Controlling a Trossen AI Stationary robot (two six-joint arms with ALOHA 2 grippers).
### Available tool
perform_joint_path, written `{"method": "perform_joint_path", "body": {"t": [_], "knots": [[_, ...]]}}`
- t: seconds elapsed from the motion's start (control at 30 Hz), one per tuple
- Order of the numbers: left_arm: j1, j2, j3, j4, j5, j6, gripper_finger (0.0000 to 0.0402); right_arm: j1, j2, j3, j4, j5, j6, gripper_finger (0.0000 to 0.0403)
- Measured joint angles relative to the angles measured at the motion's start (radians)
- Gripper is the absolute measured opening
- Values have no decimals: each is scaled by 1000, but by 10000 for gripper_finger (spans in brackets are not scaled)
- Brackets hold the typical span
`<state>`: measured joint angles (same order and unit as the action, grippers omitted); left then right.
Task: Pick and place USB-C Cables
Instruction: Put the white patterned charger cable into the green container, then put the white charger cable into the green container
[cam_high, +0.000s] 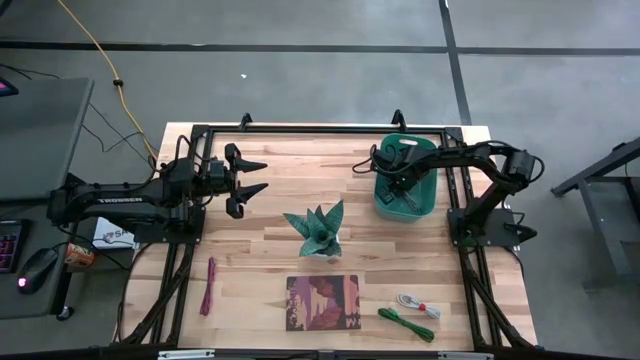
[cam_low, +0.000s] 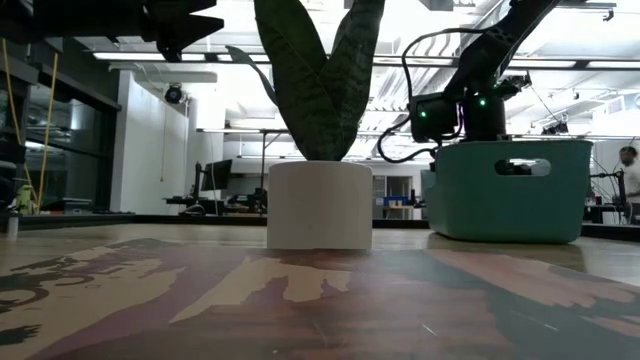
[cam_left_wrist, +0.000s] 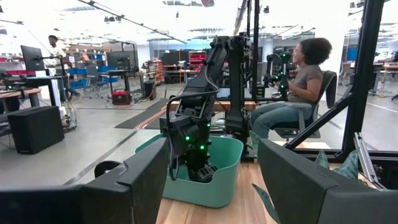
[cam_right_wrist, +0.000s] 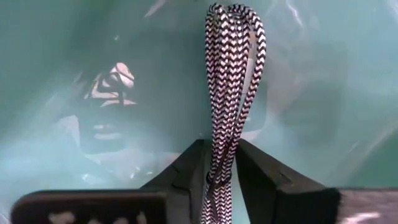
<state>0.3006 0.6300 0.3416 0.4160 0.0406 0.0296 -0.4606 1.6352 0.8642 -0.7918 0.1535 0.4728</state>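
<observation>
While the right gripper (cam_right_wrist: 221, 163) sits inside the teal bin (cam_high: 385, 195) at upper right, letting go of the black-and-white cable (cam_right_wrist: 229, 81), three cables lie unpicked along the frame's bottom: red (cam_high: 208, 287) at left, white (cam_high: 417, 304) and green (cam_high: 405, 324) at right. The left gripper (cam_high: 256, 177) hangs spread wide and empty at upper left. Judged so, one placement is nearly done and three remain.

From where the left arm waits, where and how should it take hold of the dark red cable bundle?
Grip the dark red cable bundle at its middle, coming straight down and closing across its narrow width: it lies flat, a long thin strip on the wooden table, bare wood either side.
</observation>
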Motion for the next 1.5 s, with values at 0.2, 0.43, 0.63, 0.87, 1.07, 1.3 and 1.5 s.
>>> {"method": "perform_joint_path", "body": {"t": [0.2, 0.43, 0.63, 0.87, 1.07, 1.3, 1.5], "knots": [[0, 0, 0, 0, 0, 0, 230, 2, 0, 5, -37, 24, -13, 158], [0, 0, 0, 1, 0, 0, 229, 0, -36, 88, -150, 76, -70, 209], [0, 0, 0, -1, 0, 0, 229, 7, -190, 115, -162, 78, -108, 213], [0, 0, 0, -8, 0, -1, 230, 121, -520, -7, 13, 41, -140, 213], [0, 0, 0, -17, 0, -118, 230, 285, -798, -185, 518, -40, -178, 213], [0, 0, 0, -76, 3, -273, 230, 411, -890, -346, 1008, -59, -366, 213], [0, 0, 0, -83, 9, -243, 230, 431, -883, -370, 1104, -54, -447, 213]]}}
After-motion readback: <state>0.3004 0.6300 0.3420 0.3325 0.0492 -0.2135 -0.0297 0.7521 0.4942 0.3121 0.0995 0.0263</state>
